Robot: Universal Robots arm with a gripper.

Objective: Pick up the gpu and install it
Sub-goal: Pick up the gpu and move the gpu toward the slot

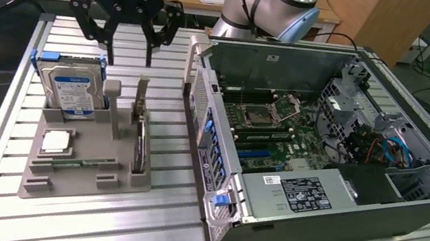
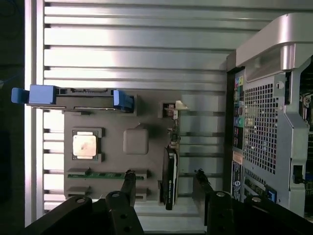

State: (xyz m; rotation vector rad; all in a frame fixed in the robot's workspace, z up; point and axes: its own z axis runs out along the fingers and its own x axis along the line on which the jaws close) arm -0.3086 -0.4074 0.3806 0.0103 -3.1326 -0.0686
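Observation:
The gpu [image 1: 139, 130] stands on edge in a slot of the grey holder tray [image 1: 60, 184], a thin card with a silver bracket at its far end. My gripper [image 1: 129, 60] hangs open above the tray's far end, clear of the card and holding nothing. In the wrist view the gpu [image 2: 170, 169] appears edge-on far below, roughly between the two black fingertips [image 2: 129, 177] of my gripper [image 2: 164, 174]. The open computer case [image 1: 406, 213] lies on the exterior view's right, its motherboard [image 1: 281, 137] exposed.
The tray also carries an upright silver hard drive [image 1: 73, 91] in a blue bracket, a square processor [image 1: 56, 141] and a narrow green memory stick [image 1: 76, 162]. The case's rear wall [image 2: 266, 122] stands close beside the tray. The ribbed metal table [image 1: 96, 231] lies around both.

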